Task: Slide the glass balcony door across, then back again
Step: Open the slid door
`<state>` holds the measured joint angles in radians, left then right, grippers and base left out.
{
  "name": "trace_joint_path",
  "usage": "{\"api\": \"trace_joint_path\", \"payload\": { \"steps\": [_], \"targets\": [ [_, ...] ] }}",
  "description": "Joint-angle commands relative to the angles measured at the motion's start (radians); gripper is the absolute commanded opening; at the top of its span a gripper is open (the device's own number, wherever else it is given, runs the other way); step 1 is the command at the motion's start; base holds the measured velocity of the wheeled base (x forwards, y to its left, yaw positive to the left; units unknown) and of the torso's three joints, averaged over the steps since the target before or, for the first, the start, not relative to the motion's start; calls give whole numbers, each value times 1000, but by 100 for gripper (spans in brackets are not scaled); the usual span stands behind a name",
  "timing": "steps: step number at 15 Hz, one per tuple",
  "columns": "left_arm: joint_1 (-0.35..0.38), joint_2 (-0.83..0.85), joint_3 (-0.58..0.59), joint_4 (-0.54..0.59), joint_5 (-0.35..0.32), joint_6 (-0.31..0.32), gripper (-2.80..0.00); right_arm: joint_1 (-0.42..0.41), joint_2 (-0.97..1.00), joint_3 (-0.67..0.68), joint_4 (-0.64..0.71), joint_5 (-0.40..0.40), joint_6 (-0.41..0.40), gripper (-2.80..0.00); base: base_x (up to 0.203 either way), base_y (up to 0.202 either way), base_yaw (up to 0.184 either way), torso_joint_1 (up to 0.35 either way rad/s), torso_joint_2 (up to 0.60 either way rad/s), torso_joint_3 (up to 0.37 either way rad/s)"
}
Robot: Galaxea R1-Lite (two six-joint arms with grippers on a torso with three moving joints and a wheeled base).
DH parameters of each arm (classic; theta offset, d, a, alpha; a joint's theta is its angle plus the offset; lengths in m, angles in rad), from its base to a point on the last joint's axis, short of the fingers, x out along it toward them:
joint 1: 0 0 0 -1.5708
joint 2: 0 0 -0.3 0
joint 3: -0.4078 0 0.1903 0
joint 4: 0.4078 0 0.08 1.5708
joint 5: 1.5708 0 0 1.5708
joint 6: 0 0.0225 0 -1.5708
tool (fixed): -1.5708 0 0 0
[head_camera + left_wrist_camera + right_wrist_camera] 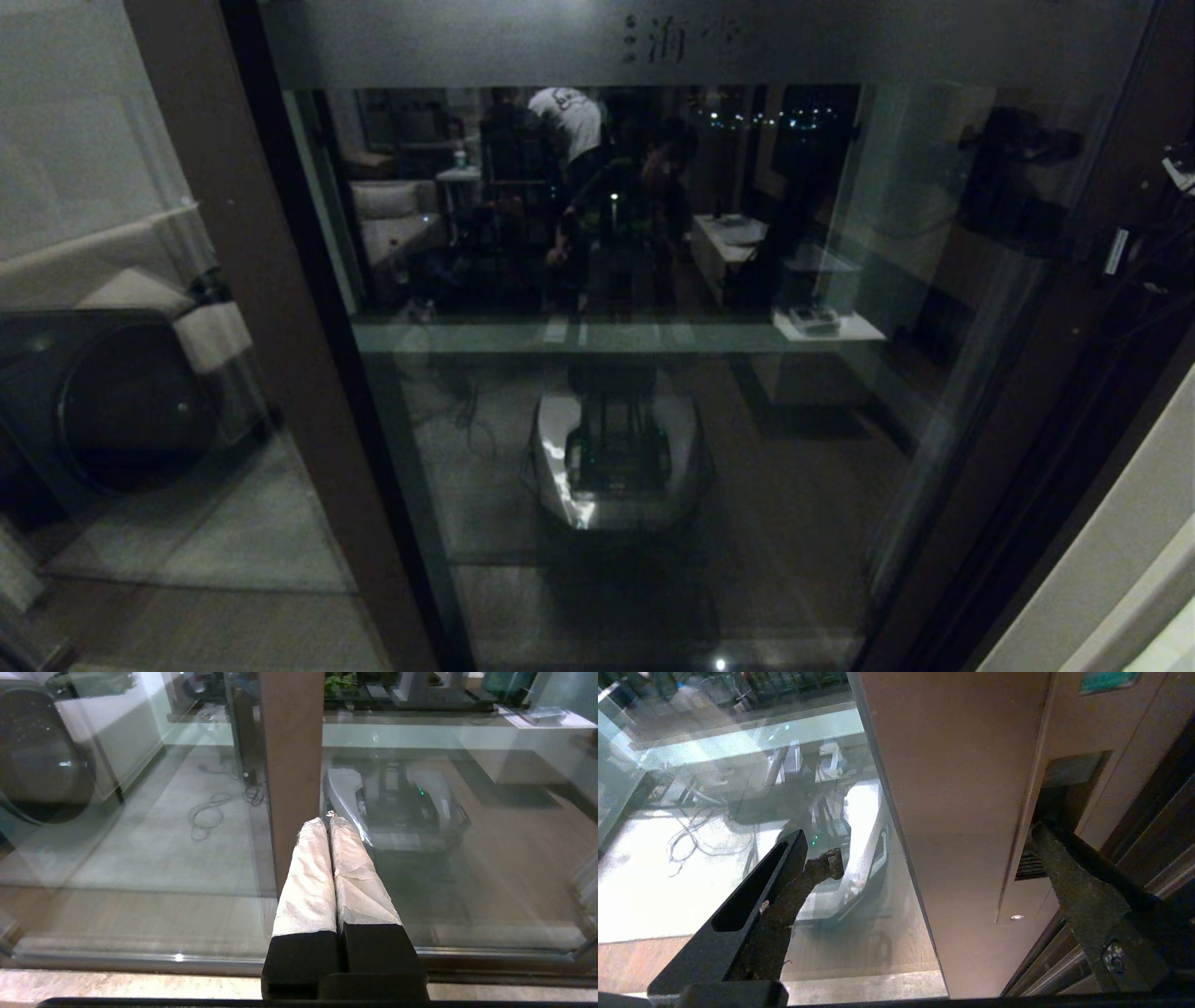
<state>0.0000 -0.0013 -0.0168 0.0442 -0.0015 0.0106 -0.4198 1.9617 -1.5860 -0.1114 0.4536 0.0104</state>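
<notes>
Dim room reflections fill the glass balcony door (616,373), likely heavy, stiff, fragile. The right claw (924,844) gapes wide, one finger (1069,877) in the pull slot (1064,793), the best hold; nothing is gripped. The left claw (329,823) is closed, empty.

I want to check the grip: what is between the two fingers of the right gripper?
In the right wrist view, the right gripper straddles the brown stile of the glass balcony door; one finger enters the pull slot.

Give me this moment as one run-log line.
door: glass balcony door shut | right gripper: open, one finger in pull slot | left gripper: shut, parked
</notes>
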Motion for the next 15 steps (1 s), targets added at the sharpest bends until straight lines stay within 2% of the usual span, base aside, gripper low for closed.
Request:
{"api": "trace_joint_path", "payload": {
  "steps": [1,15],
  "targets": [
    [0,0,0,0,0,0,-280,9,2,7,-1,0,3,0,0,0,0,0,0,0],
    [0,0,0,0,0,0,-280,46,-35,61,-1,4,6,0,0,0,0,0,0,0]
  ]
}}
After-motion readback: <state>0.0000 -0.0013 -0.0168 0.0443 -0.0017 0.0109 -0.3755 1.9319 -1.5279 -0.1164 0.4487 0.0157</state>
